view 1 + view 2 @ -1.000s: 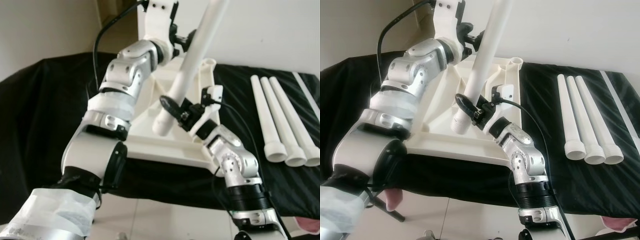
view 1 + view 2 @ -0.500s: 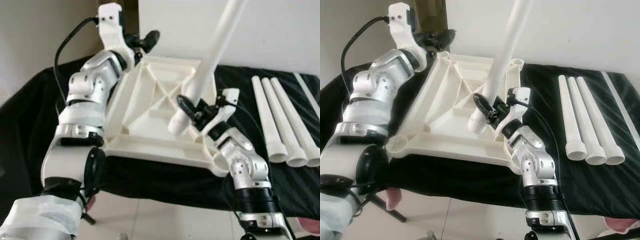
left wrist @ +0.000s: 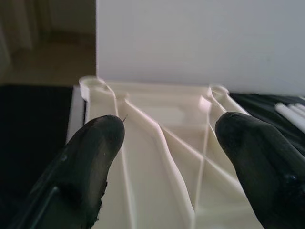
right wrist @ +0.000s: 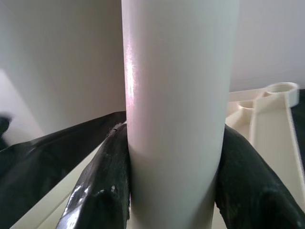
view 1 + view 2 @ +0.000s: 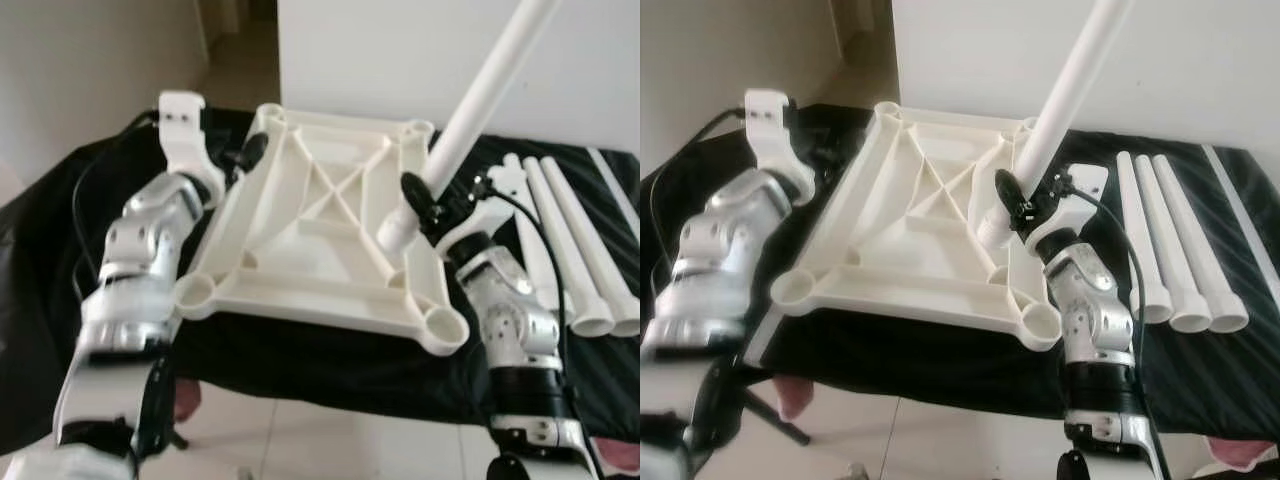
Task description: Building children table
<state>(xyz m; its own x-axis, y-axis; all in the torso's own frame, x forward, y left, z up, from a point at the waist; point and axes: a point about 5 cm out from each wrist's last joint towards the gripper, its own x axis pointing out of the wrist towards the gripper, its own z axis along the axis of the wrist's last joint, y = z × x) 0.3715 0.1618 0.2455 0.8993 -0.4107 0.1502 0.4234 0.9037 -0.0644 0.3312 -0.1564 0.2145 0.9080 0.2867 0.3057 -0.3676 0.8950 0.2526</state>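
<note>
My right gripper (image 5: 418, 205) is clamped around a white leg (image 5: 470, 105), both fingers (image 4: 100, 191) pressed against it near its lower end. The leg slants up toward 1 o'clock from my grip, its open end hanging just above the tabletop (image 5: 300, 230), close to the right edge.

The tabletop lies upside down on a black cloth (image 5: 60, 230), ribs facing up, with a round socket at each corner. The nearest socket (image 5: 443, 327) to my held leg is the one at 5 o'clock from the grip, at the front right corner.

My left gripper (image 5: 250, 152) sits at the tabletop's left edge, at about 10 o'clock from its centre. Its fingers (image 3: 90, 162) are spread apart with nothing between them, the ribbed underside showing through the gap.

Three more legs (image 5: 560, 250) lie side by side on the cloth at 3 o'clock from the tabletop, flared ends toward me.
</note>
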